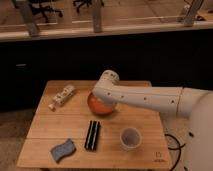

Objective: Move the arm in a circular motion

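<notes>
The cream-white arm (145, 97) reaches in from the right across the wooden table (55, 125). Its rounded joint end (107, 80) hangs over the far middle of the table, just above an orange bowl (97, 106) that it partly covers. The gripper is hidden behind the arm's end near the bowl, so it does not show.
A small bottle (62, 96) lies at the table's far left. A black bar (92, 135) lies in the middle, a blue sponge (62, 150) at the front left and a white cup (130, 138) at the front right. A dark counter runs behind the table.
</notes>
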Robot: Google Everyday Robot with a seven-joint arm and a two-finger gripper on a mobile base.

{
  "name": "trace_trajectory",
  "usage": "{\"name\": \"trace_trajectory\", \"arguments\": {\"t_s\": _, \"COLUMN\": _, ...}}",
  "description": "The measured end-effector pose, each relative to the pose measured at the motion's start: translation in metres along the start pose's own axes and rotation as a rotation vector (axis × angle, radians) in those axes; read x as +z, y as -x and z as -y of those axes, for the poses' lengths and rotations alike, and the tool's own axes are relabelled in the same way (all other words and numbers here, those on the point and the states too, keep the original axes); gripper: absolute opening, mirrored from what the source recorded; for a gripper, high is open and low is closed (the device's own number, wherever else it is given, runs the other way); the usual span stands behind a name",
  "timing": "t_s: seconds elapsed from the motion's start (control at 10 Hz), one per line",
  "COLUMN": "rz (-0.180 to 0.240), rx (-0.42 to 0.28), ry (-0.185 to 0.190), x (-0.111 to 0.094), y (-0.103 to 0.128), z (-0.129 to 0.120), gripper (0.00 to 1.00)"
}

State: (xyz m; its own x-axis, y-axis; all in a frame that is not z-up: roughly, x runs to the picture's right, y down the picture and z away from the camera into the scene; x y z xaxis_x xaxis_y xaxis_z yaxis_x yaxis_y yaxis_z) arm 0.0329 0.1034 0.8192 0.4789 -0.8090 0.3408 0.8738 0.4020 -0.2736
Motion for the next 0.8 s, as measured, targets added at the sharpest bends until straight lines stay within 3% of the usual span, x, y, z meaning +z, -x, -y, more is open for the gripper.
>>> {"name": "trace_trajectory", "arguments": {"t_s": 0.3, "rz": -0.007, "rx": -0.009, "ry": 0.002, "x": 0.002, "y": -0.012, "z": -0.02, "gripper": 0.8}}
{"name": "trace_trajectory", "arguments": {"t_s": 0.8, "rz": -0.012, "rx": -0.029, "ry": 0.005, "x": 0.003, "y": -0.003, "z": 0.002, "gripper": 0.8}}
